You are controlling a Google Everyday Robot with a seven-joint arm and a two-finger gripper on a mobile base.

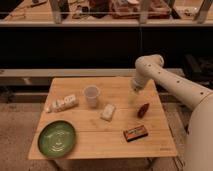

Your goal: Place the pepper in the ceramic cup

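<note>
Claw [135,90] near pepper [143,110], white packet [107,111] beside cup [91,95]

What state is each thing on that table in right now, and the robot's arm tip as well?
ceramic cup: upright, mouth up.
pepper: lying on the table, unheld, apart from the cup.
gripper: hanging above the table's far right, off the pepper.
bottle: on its side.
white packet: lying flat.
snack bar: lying flat.
green plate: flat, right way up.
</note>
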